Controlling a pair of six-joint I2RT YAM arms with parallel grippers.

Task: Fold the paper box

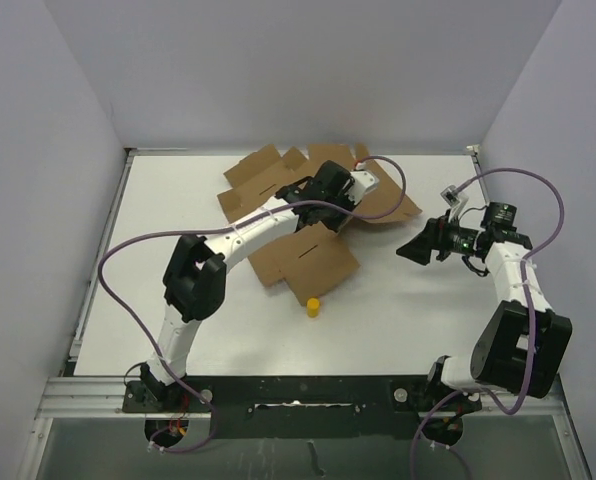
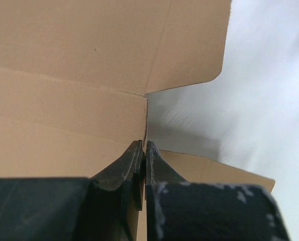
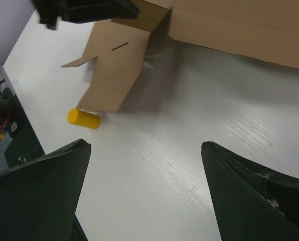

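Paper box (image 1: 308, 262) lies unfolded on the table (image 1: 178, 200); left gripper (image 2: 143, 150) is clamped on its edge, right gripper (image 3: 144, 146) hangs near with jaws wide apart

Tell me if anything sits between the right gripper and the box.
Nothing visible does. The right gripper, open, hangs over bare table right of the box, with only tabletop between them. The yellow cylinder lies off by the box's near flap, outside that line. The left gripper is shut on a box flap.
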